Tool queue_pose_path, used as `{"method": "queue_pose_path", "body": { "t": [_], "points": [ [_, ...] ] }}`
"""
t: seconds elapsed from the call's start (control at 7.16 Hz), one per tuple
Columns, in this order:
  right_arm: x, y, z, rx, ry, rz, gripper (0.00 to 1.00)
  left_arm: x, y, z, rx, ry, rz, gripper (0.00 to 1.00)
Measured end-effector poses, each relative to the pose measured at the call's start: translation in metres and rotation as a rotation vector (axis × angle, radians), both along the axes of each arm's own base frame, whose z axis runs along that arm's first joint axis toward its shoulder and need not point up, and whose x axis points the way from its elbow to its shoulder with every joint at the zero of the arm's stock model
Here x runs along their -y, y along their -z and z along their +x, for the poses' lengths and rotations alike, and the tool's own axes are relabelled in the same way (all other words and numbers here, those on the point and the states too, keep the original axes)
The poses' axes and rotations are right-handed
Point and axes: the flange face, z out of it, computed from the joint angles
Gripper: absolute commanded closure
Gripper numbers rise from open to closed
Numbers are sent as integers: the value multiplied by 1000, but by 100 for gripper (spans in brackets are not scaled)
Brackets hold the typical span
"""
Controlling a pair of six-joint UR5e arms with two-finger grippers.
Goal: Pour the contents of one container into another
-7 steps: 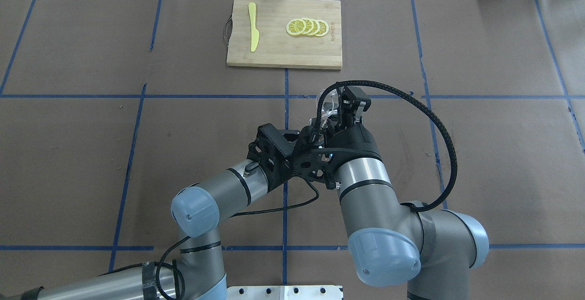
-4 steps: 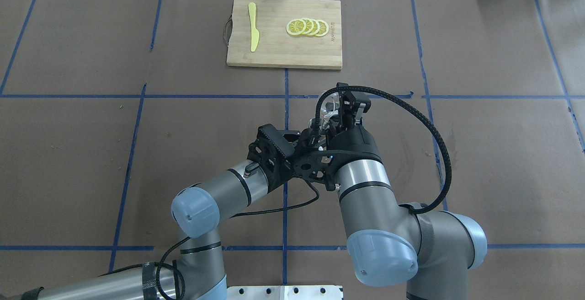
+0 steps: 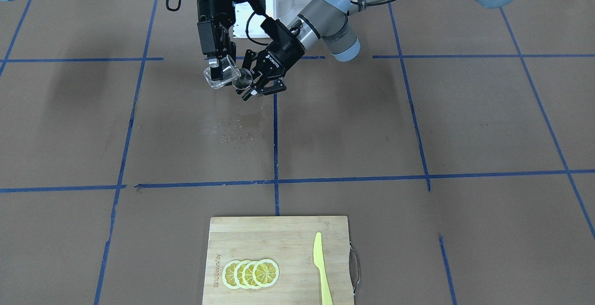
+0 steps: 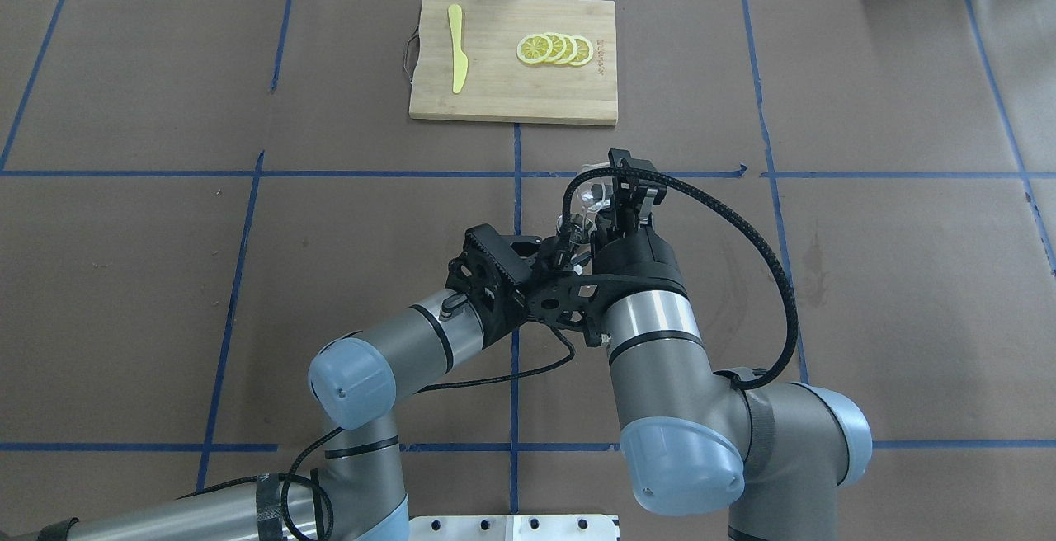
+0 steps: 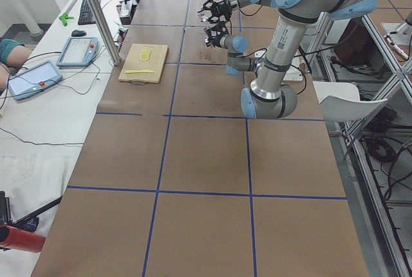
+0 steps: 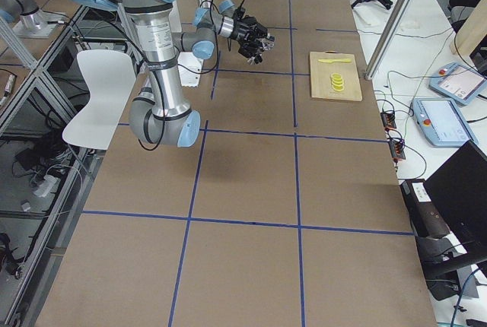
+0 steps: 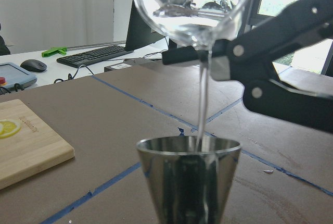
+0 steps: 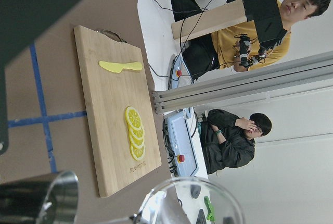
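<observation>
The left gripper [image 3: 245,86] holds the shiny jigger [image 7: 188,178] standing straight up; the right gripper [image 3: 220,69] holds the glass cup [image 7: 192,5] tipped just over it; a thin stream of water [image 7: 202,99] runs into the jigger; far off, a cutting board [image 4: 511,91] has lemon slices [image 4: 554,49] and a yellow knife [image 4: 456,48].

There is one glass cup [image 3: 221,76], one steel jigger [image 7: 188,179], one wooden cutting board [image 4: 503,87], one yellow knife [image 4: 456,48] and four lemon slices [image 4: 554,49]. I count one table [image 4: 165,277] and two robot arms, the left arm [image 4: 404,339] and the right arm [image 4: 660,335]. Beside the table there are two control tablets [image 5: 78,50], and the right wrist view shows two people [image 8: 244,41].
</observation>
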Motion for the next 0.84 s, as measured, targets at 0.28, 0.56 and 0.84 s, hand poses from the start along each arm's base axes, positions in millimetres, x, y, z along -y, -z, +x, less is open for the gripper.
{"method": "queue_pose_path", "body": {
  "t": [0.28,0.56,0.84],
  "points": [
    [-1,1,0,-9,-2,7,100,0,0,0,0,0,0,100],
    [-2,5,3,2,-2,11,100,1,0,0,0,1,-1,100],
    [-2,10,7,20,-2,13,100,1,-1,0,1,1,-1,100]
  ]
}}
